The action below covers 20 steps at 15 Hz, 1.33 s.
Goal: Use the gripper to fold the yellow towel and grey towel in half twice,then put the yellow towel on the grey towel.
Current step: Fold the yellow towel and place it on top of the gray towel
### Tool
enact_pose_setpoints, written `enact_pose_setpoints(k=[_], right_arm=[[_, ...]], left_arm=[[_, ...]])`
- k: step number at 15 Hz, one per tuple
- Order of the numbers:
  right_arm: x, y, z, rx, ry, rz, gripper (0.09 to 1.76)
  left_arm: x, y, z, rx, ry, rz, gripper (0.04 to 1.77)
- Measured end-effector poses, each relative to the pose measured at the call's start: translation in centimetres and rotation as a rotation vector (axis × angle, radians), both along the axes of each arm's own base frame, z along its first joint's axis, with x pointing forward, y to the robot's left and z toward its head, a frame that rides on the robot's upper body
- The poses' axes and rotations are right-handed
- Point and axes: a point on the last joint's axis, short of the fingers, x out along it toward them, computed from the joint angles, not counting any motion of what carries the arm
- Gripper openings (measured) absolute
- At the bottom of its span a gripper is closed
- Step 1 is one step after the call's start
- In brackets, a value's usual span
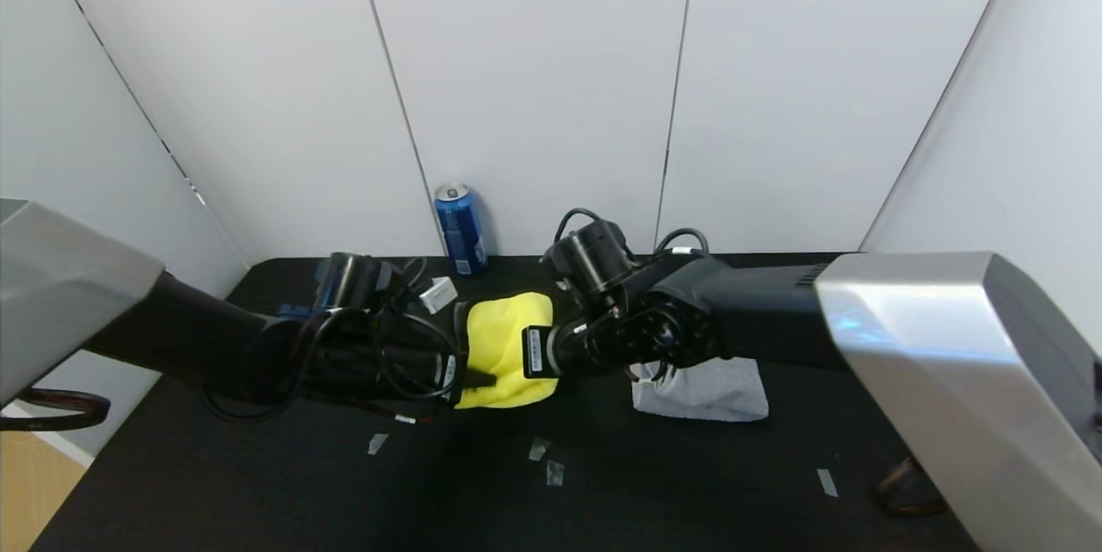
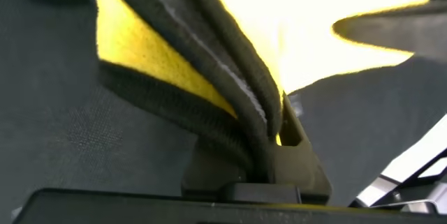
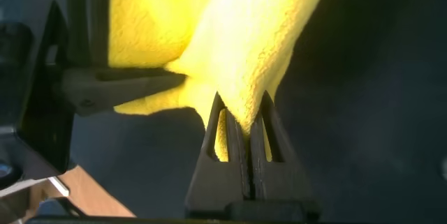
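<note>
The yellow towel (image 1: 504, 337) is folded above the black table (image 1: 258, 483), held up between my two grippers. My left gripper (image 1: 475, 380) is shut on the towel's black-trimmed edge; in the left wrist view the gripper (image 2: 271, 130) pinches several layers of trim and the yellow towel (image 2: 140, 42). My right gripper (image 1: 541, 352) is shut on the opposite side; in the right wrist view the gripper (image 3: 242, 109) clamps a fold of the yellow towel (image 3: 237, 35). The grey towel (image 1: 706, 393) lies folded to the right, partly hidden under my right arm.
A blue can (image 1: 461, 227) stands at the back by the wall. Small bits of tape (image 1: 540, 449) lie on the table's front half. The wall panels close the back and both sides. The table's left edge (image 1: 52, 440) is near my left arm.
</note>
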Motion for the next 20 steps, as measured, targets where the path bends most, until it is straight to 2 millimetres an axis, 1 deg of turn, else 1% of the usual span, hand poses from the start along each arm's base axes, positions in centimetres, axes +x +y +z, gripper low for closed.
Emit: enact_pose_setpoints(k=[3,4,5,7,12,13,15,17,20], right_arm=[[-0.2,-3.1,2.9,0.006,-0.008,-0.045,0.14],[-0.4,-4.0,3.4,0.002,-0.004,-0.058,0.14],[-0.6,-5.0,3.9,0.000,-0.004,-0.073,0.14],[-1.0,-6.9,4.9,-0.009,-0.008,-0.110,0.14],[-1.6,-11.0,6.5,-0.054,-0.040,-0.205,0.14],[-1.6,-11.9,6.6,-0.059,-0.041,-0.220,0.14],[-1.7,-13.6,6.9,-0.071,-0.042,-0.252,0.14],[-1.7,-15.5,7.1,-0.084,-0.041,-0.287,0.14],[-1.7,-17.9,7.2,-0.094,-0.033,-0.338,0.14]], left_arm=[[-0.6,-2.1,3.8,0.057,-0.036,0.000,0.20],[-0.8,-3.1,5.0,0.074,-0.053,-0.009,0.20],[-1.1,-4.2,6.0,0.091,-0.073,-0.017,0.20],[-1.3,-6.4,7.2,0.127,-0.113,-0.025,0.20],[-1.2,-11.1,9.1,0.195,-0.171,-0.041,0.20],[-1.0,-12.3,9.4,0.211,-0.184,-0.044,0.20],[-0.7,-14.8,9.4,0.242,-0.209,-0.047,0.20],[-0.5,-17.2,8.8,0.260,-0.216,-0.070,0.20],[-0.3,-20.1,8.0,0.268,-0.210,-0.088,0.20]])
